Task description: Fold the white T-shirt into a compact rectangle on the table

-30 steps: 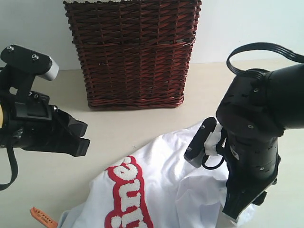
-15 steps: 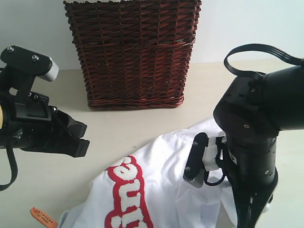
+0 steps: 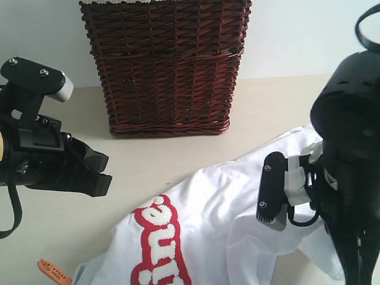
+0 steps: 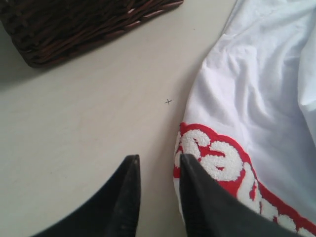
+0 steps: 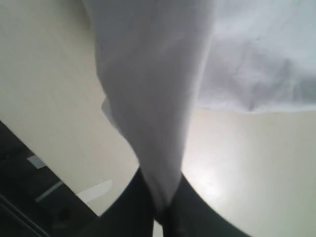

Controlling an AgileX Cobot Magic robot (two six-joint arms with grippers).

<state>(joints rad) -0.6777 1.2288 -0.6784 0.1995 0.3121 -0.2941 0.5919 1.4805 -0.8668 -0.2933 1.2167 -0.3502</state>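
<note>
My right gripper point(image 5: 160, 210) has just pinched shut on a fold of the white T-shirt point(image 3: 219, 208) and swung out to the right, dragging that side wider. My left gripper point(image 4: 158, 165) hangs slightly parted, empty, beside the red lettering point(image 4: 217, 163). The shirt lies rumpled on the table point(image 3: 148, 160) before the basket point(image 3: 166, 65); I judge I'm spreading it, not folding yet

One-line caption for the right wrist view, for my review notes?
Right gripper shut on a pinched fold of the white T-shirt, the table behind.
</note>
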